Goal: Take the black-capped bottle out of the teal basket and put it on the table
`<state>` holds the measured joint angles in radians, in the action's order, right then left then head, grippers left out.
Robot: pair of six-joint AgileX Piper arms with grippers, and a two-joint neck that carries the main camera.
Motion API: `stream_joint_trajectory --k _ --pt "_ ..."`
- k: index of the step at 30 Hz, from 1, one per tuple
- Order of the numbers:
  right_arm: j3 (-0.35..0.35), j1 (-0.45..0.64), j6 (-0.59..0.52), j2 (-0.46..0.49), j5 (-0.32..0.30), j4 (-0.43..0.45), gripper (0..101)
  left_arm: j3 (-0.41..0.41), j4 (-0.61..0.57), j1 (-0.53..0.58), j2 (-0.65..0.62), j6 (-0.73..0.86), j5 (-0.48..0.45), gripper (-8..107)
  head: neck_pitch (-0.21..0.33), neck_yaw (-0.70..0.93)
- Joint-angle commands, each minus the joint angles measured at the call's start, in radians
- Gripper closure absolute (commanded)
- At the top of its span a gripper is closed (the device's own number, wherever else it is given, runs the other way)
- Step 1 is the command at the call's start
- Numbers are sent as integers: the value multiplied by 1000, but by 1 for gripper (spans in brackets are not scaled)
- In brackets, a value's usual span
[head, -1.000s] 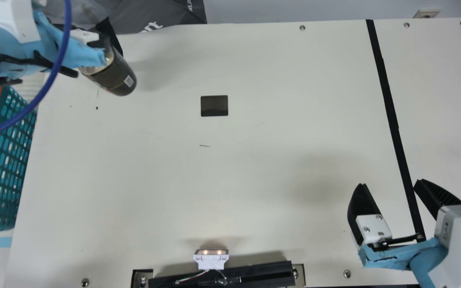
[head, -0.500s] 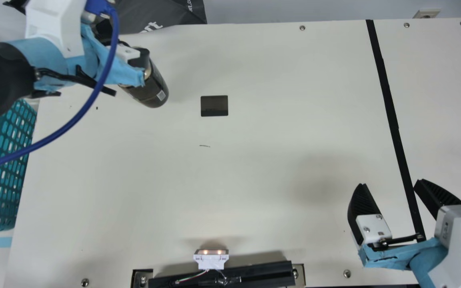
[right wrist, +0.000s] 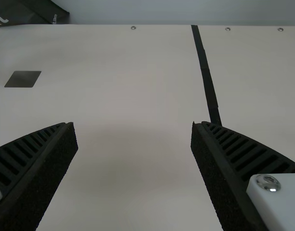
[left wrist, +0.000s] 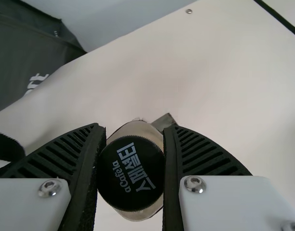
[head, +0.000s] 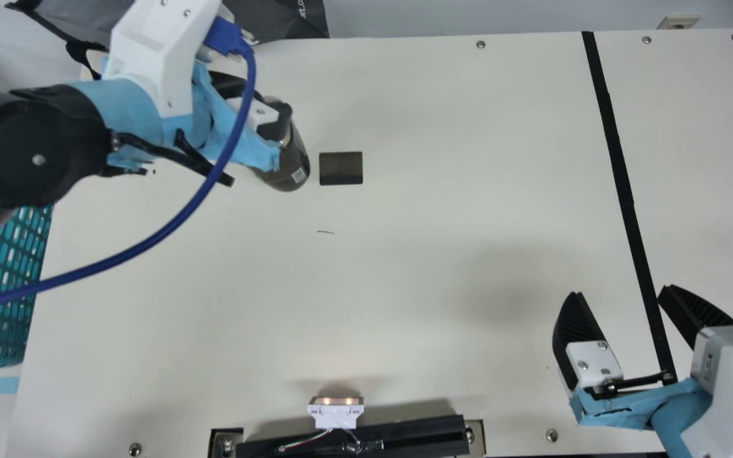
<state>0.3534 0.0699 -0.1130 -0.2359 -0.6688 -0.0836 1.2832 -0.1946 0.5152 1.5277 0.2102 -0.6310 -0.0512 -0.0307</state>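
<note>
In the main view my left gripper (head: 265, 124) is over the table (head: 404, 254), at the upper left, shut on the bottle (head: 293, 166), whose body slants down from the fingers. From the left wrist view, the black cap (left wrist: 131, 173) sits between both pads of my left gripper (left wrist: 131, 163). At the main view's left edge stands the teal basket (head: 7, 267), partly behind the left arm and its blue cable. My right gripper (head: 621, 296) is at the lower right, fingers wide apart; in the right wrist view, bare table shows between the fingers of my right gripper (right wrist: 134, 130).
A dark rectangular patch (head: 341, 168) lies on the table just right of the bottle. A black tape strip (head: 624, 184) crosses the table's right part. Dark bags (head: 284, 22) are behind the back edge, and a black bar (head: 354, 439) is at the front edge.
My left gripper has carried the bottle rightward and somewhat toward the table's front, from near the basket to beside the dark patch. My right gripper has stayed still.
</note>
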Motion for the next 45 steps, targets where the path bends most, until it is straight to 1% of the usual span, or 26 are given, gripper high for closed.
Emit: stream_joint_trajectory --k 1,26,45 --pt "0 0 0 0 0 0 10 -6 -4 13 -3 4 0 99 4 3" --pt "0 0 0 0 1 0 10 -121 -16 195 -59 71 40 99 4 3" --pt "0 0 0 0 0 0 10 -164 -23 243 -59 107 50 99 4 3"
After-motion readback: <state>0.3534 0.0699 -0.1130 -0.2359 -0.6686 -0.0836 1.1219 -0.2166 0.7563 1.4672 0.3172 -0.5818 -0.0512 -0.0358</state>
